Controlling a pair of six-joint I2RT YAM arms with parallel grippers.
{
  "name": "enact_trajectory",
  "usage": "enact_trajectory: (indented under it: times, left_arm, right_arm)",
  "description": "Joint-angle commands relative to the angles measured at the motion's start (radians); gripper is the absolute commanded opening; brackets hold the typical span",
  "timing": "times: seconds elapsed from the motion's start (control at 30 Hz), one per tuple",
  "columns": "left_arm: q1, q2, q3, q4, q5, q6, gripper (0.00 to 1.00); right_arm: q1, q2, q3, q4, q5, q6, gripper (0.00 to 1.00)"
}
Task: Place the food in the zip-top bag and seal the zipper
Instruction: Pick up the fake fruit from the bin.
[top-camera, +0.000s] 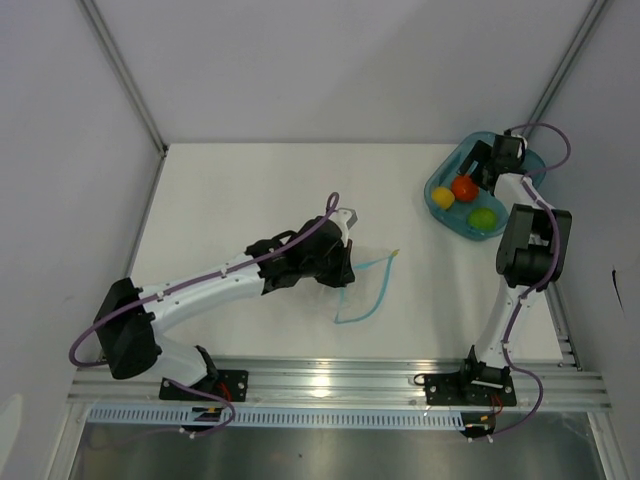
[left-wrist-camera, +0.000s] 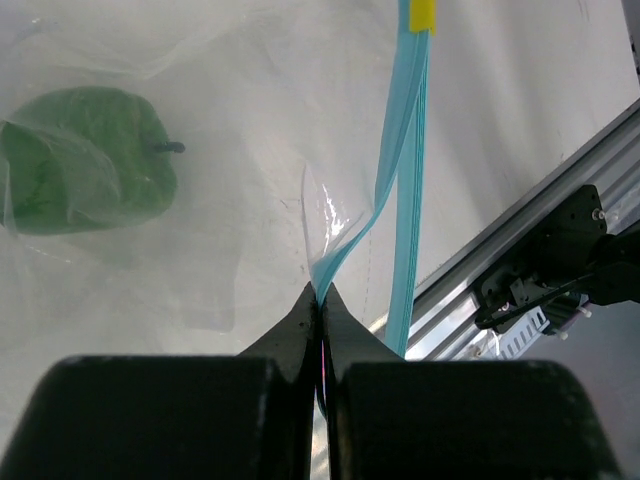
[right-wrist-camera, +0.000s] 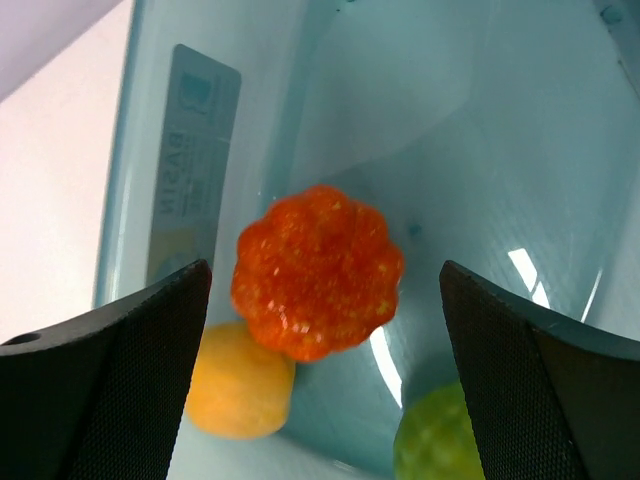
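Note:
The clear zip-top bag (top-camera: 365, 290) lies mid-table, its blue-teal zipper (left-wrist-camera: 408, 150) hanging open in two strands. My left gripper (left-wrist-camera: 321, 300) is shut on one edge of the bag's mouth. The dark green food (left-wrist-camera: 85, 160) lies inside the bag. My right gripper (right-wrist-camera: 325, 290) is open, hovering in the teal bowl (top-camera: 440, 185) with its fingers either side of the orange-red food (right-wrist-camera: 318, 268). The yellow food (right-wrist-camera: 240, 390) and the light green food (right-wrist-camera: 435, 440) lie in the same bowl; they show from above too, yellow (top-camera: 442, 196), orange-red (top-camera: 463, 187), light green (top-camera: 483, 217).
The teal bowl stands at the far right by the table edge. An aluminium rail (top-camera: 330, 385) runs along the near edge. Grey walls close in the table on the left, back and right.

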Motion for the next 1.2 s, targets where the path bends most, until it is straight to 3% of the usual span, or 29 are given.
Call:
enact_trajectory:
  times: [0.0, 0.43, 0.7, 0.83, 0.97, 1.17]
  left_arm:
    - [0.02, 0.018, 0.039, 0.039, 0.042, 0.028, 0.01]
    - [0.039, 0.033, 0.036, 0.049, 0.068, 0.017, 0.01]
    - [0.039, 0.015, 0.028, 0.034, 0.065, 0.008, 0.01]
    - [0.039, -0.011, 0.022, 0.025, 0.074, -0.008, 0.01]
    - [0.039, -0.033, 0.027, 0.002, 0.082, -0.023, 0.01]
    - [0.042, -0.042, 0.05, -0.06, 0.091, -0.047, 0.0]
  right_arm:
    - [-0.008, 0.054, 0.063, 0.034, -0.031, -0.043, 0.97]
    - [-0.003, 0.132, 0.068, 0.043, -0.076, -0.043, 0.93]
    - [-0.008, 0.121, 0.114, 0.019, -0.094, -0.028, 0.76]
    - [-0.009, 0.078, 0.185, -0.044, -0.094, -0.021, 0.6]
    - [0.001, -0.041, 0.254, -0.116, -0.084, 0.003, 0.6]
    - [0.082, -0.296, 0.191, -0.204, -0.073, -0.009, 0.61]
